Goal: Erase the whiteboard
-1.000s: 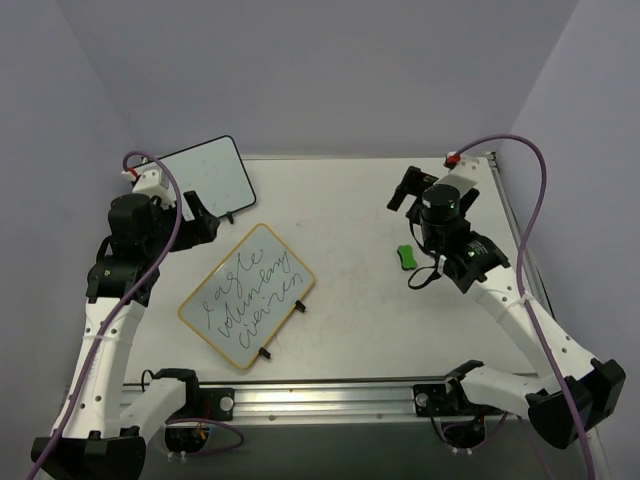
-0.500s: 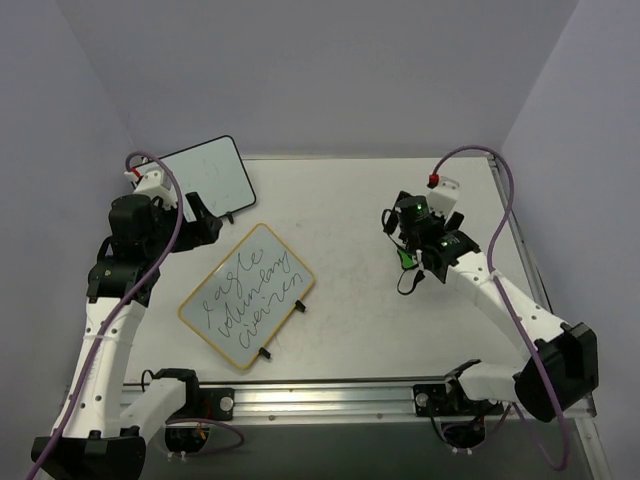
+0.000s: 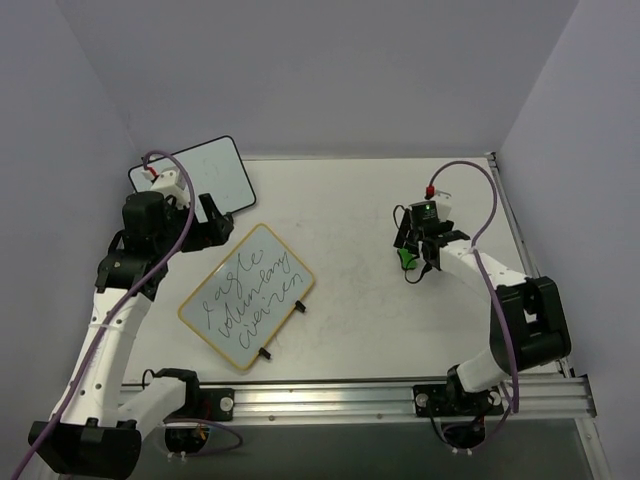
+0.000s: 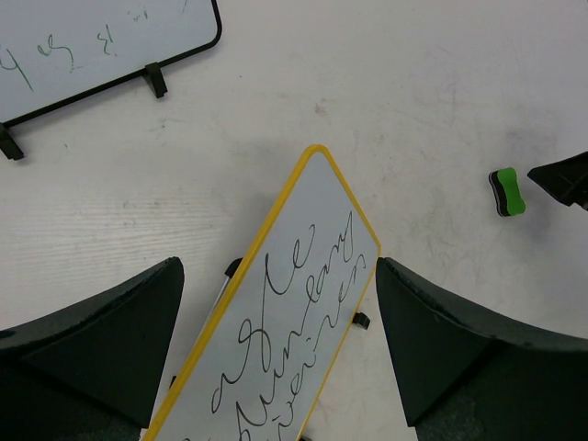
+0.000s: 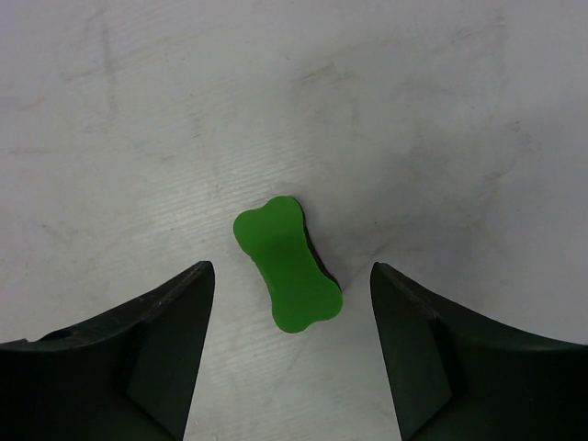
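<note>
The whiteboard (image 3: 247,296) with a yellow rim and black handwriting stands propped at a slant on the table, left of centre. It also shows in the left wrist view (image 4: 285,340). My left gripper (image 3: 210,228) is open, hovering above the board's far corner; its jaws stand wide to either side of the board. A green bone-shaped eraser (image 3: 404,257) lies on the table at the right. In the right wrist view the eraser (image 5: 288,265) sits between the open jaws of my right gripper (image 5: 292,303), apart from both. The right gripper (image 3: 412,243) is low over it.
A second whiteboard with a black rim (image 3: 196,177) stands at the back left, behind the left arm; it also shows in the left wrist view (image 4: 92,37). A metal rail (image 3: 350,395) runs along the near table edge. Walls close in on three sides.
My right arm has come down, bringing the open gripper low over the green eraser. My left arm has shifted slightly right, toward the yellow-rimmed board.
</note>
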